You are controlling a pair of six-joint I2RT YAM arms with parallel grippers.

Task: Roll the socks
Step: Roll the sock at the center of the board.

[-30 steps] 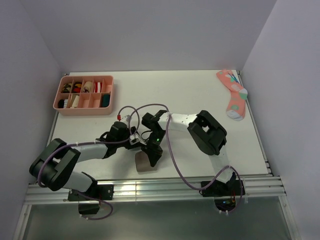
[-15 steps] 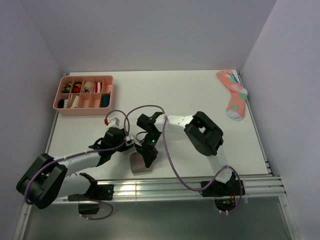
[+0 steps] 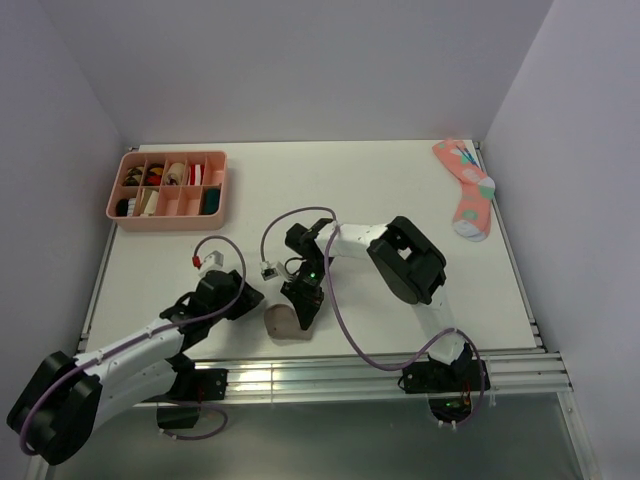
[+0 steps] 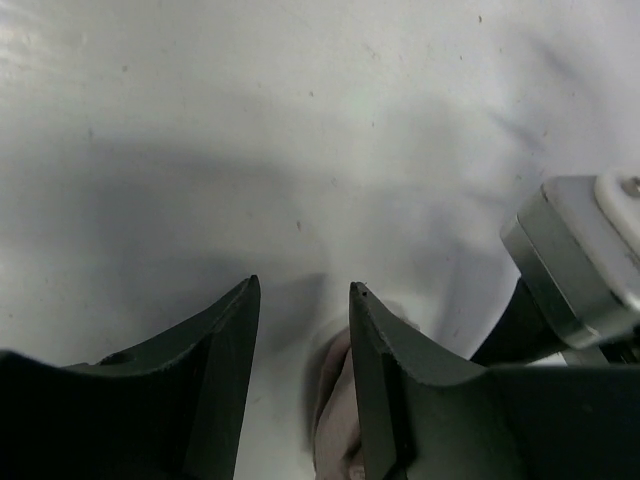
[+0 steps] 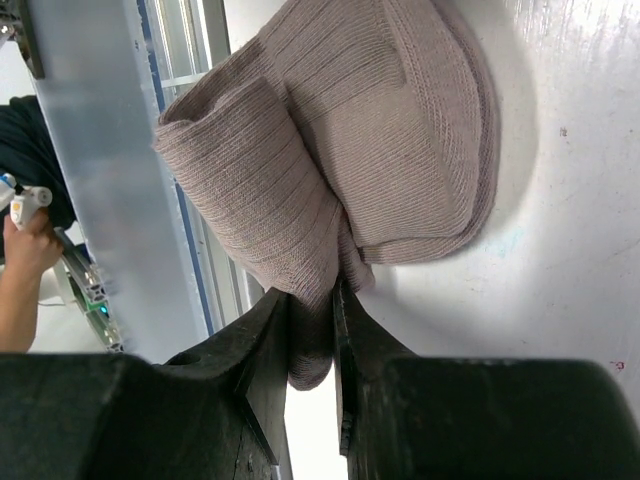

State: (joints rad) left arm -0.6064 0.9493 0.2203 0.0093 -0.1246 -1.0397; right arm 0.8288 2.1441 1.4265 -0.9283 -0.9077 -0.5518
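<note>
Your right pincer [image 5: 308, 300] is clamped tight on a fold of the brown sock [image 5: 400, 150], whose folded bulk sits just beyond its tips. Your left pincer [image 4: 305, 290] stands with jaws parted, holding nothing, and the sock lies just beside one finger. Hold that pinch firm and bring the left pincer onto the loose cloth, turning evenly so the fold does not slip.
</note>
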